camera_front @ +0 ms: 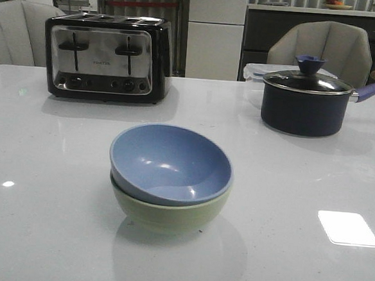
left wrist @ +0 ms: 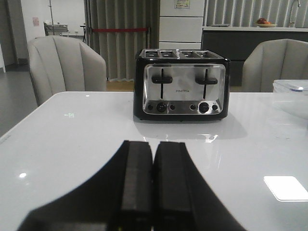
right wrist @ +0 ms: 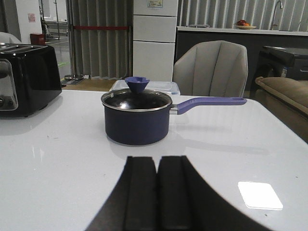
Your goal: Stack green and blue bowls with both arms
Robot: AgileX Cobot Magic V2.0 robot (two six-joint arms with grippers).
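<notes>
Left hand (left wrist: 153,192): matte black; two flat, blocky fingers (left wrist: 137,185) flaring wide toward the base; faint yellow-green speck low on one inner edge; right hand (right wrist: 157,197): same matte black; same squared fingers (right wrist: 141,192) with broad curved shoulders; plain, unmarked surfaces.

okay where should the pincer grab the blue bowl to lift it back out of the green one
Grip the blue bowl by its raised rim, coming from above, one finger inside and one outside. It sits nested in the green bowl, so only its rim stands exposed; the right edge, tilted lower, looks harder to catch.
</notes>
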